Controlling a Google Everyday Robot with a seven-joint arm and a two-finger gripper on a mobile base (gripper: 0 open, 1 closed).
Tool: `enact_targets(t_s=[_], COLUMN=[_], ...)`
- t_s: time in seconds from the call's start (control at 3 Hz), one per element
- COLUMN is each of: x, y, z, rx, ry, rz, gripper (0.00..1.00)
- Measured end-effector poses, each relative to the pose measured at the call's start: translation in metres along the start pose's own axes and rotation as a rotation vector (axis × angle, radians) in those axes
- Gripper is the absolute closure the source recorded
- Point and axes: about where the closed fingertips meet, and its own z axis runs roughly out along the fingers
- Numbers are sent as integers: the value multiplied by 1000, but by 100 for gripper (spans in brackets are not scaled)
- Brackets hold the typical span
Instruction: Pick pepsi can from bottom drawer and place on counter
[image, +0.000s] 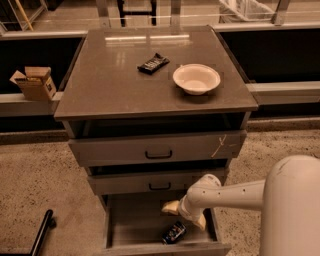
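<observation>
The pepsi can (174, 233) lies on its side near the front right of the open bottom drawer (135, 225). It is dark blue with light markings. My gripper (185, 215) reaches in from the right on a white arm and hangs inside the drawer, just above and behind the can, not touching it. Its two cream fingers (170, 207) are spread apart and hold nothing. The counter (115, 85) is the glossy grey-brown top of the cabinet above.
A flat black snack bar wrapper (153, 63) and a white bowl (196, 78) sit on the counter. The two upper drawers with black handles (158, 154) stand slightly ajar. A cardboard box (34, 82) is on the left ledge. A black pole (41, 232) lies on the floor at left.
</observation>
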Motion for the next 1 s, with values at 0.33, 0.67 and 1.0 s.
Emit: enact_targets(t_s=[0.33,0.67,1.0], x=[11,16,27], y=[-1,-3,-6], z=[29,37,70], rx=[88,82,84], ry=[10,-4,-16], rz=[7,11,14], gripper=[0,0,0])
